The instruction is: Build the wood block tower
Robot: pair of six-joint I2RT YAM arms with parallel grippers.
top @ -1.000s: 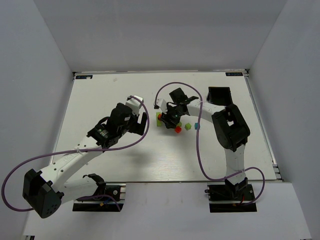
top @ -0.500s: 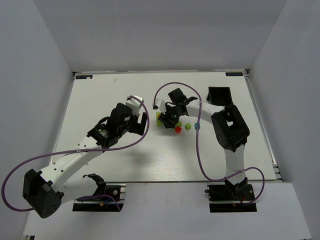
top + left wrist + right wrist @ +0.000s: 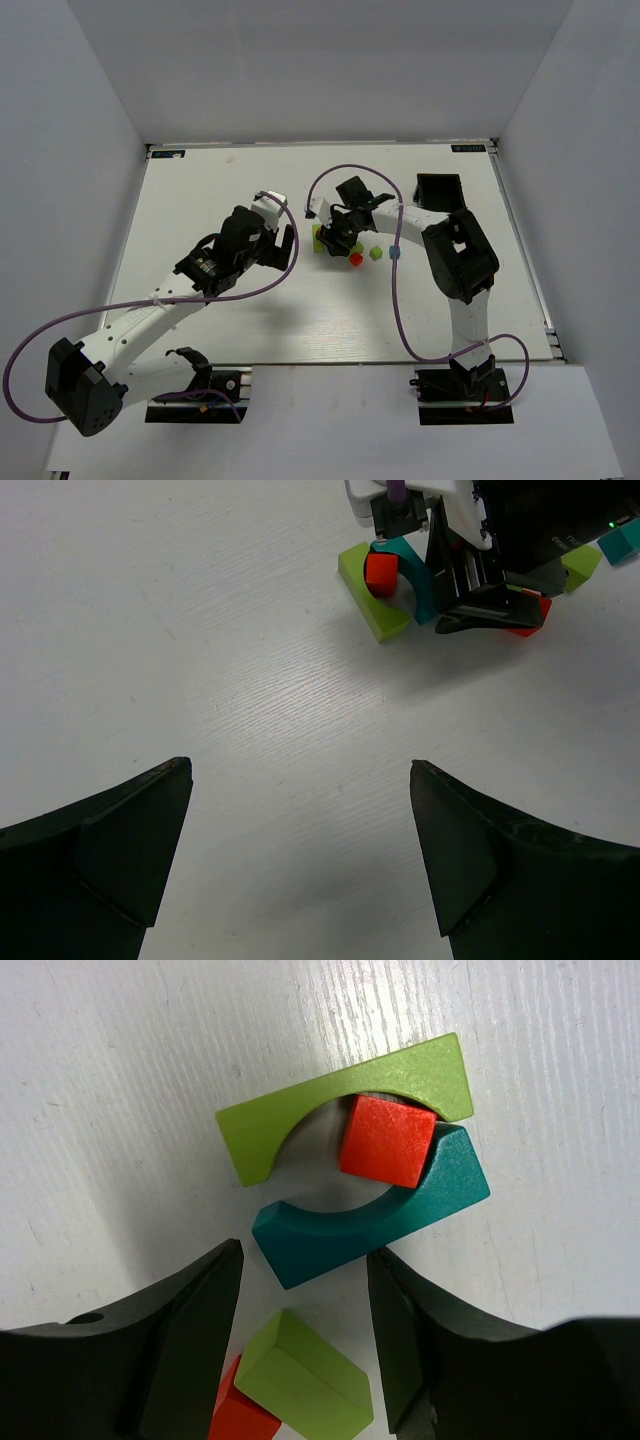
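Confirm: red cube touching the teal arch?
Touching. Right wrist view shows the red cube butted against the teal arch with no gap.

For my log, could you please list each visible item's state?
left gripper: open, empty
right gripper: spread apart, grip unclear
lime arch: lying flat
teal arch: lying flat, facing lime arch
red cube: between the arches
lime block: within right gripper's opening, contact unclear
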